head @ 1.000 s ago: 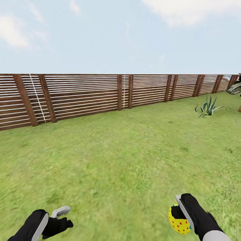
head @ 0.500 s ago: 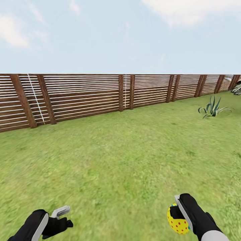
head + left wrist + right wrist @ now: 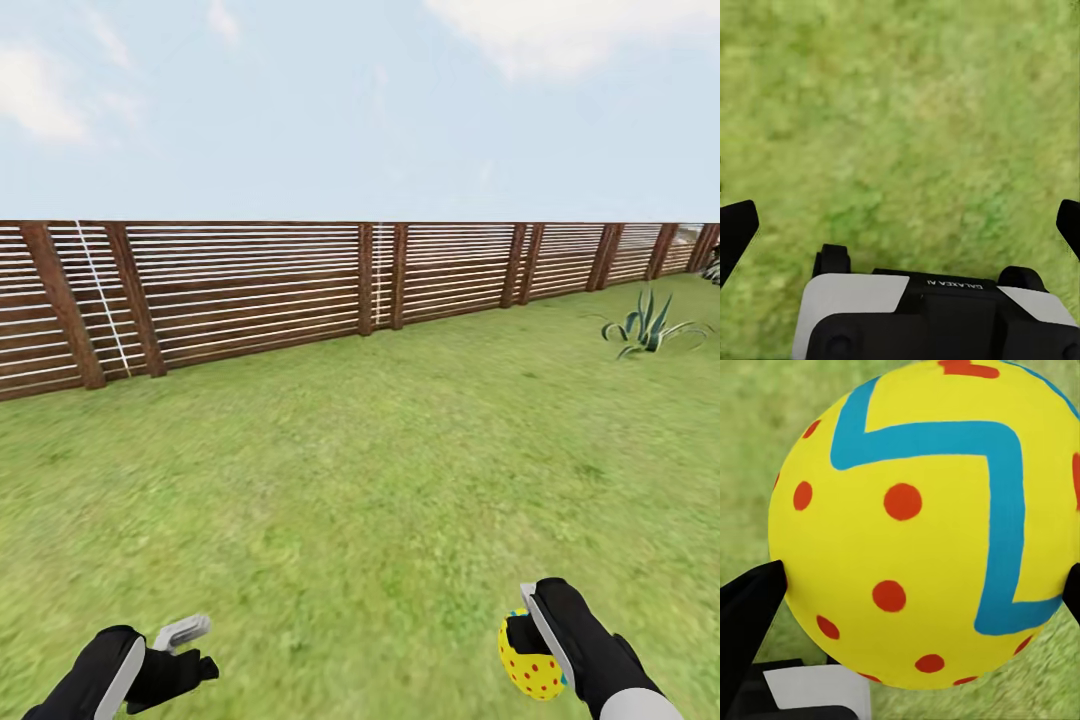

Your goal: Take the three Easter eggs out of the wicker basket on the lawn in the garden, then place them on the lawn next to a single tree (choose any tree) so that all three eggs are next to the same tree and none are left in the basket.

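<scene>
The lawn (image 3: 360, 480) spreads ahead of me to a slatted wooden fence (image 3: 250, 285). My left gripper (image 3: 900, 221) hangs spread wide and empty above the grass. My right gripper (image 3: 922, 585) is clamped on a yellow egg (image 3: 922, 521), low at my right.

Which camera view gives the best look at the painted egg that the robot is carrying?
The right wrist view: the Easter egg is seen close up between the jaws, so its blue zigzag and red dots are clear. The head view shows it small and partly hidden by the right gripper. The left wrist view shows lawn beyond the open jaws.
</scene>
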Motion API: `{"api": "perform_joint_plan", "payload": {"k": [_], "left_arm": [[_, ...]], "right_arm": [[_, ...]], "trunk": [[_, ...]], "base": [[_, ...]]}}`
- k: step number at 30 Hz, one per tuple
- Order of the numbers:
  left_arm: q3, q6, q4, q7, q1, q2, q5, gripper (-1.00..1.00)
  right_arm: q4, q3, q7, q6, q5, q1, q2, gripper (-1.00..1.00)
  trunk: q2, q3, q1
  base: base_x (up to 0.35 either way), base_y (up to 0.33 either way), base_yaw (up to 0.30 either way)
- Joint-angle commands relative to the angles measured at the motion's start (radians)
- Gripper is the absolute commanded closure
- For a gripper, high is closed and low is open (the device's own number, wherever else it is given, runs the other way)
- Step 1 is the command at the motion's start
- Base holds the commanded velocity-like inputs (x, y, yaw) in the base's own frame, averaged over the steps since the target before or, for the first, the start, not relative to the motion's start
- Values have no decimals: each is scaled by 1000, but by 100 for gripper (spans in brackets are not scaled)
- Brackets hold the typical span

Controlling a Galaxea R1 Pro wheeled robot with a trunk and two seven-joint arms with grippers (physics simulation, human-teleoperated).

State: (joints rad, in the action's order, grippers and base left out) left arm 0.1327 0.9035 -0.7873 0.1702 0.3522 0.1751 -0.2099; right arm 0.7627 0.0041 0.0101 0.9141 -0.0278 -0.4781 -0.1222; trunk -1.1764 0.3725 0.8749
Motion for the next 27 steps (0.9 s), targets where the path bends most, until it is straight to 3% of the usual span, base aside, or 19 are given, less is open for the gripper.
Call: {"api": "perform_joint_plan", "payload": {"k": [1, 9, 27], "left_arm": [[2, 5, 0, 5, 1, 0, 1, -100], [2, 3, 0, 5, 1, -3, 2, -100], [2, 3, -1, 5, 1, -4, 1, -100]], "right_arm": [[1, 0, 1, 5, -2, -1, 0, 100], [1, -1, -1, 8, 3, -1, 0, 100], [1, -1, -1, 8, 4, -1, -1, 100]], "trunk": [[-1, 1, 1], [-1, 1, 1], [-1, 1, 1]], "base": [[336, 123, -65], [286, 50, -264], [9, 0, -288]]}}
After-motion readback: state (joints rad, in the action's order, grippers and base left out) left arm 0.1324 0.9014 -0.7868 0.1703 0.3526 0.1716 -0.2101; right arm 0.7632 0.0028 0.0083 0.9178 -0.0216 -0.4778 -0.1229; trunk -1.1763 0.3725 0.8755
